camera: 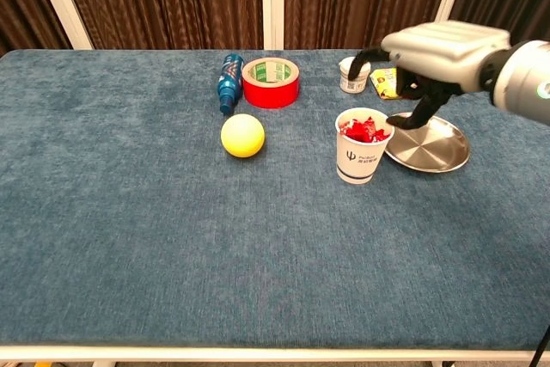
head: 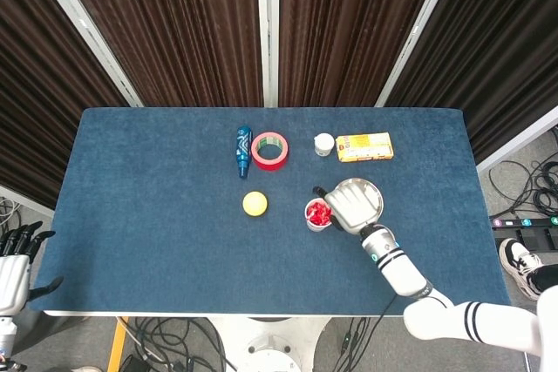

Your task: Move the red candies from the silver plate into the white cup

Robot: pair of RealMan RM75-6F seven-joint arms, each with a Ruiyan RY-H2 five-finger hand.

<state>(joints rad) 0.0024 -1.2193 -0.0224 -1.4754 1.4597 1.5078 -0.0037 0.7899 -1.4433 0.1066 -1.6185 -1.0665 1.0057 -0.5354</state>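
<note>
Right hand [camera: 430, 58] hovers centre-right beside white cup [camera: 363, 157] w/ fingers [camera: 418, 114] spread, nothing held; red candies [camera: 364, 131] heaped in cup, silver plate [camera: 434, 148] looks bare; risk: fingers catch cup rim, tipping it.

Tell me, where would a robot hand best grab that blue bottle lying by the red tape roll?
Probably around the middle of its body, coming from straight above. The blue plastic bottle lies on its side on the blue tablecloth, so its long rounded flanks are exposed. The red tape roll sits close on one side, so fingers should straddle it carefully there.
</note>
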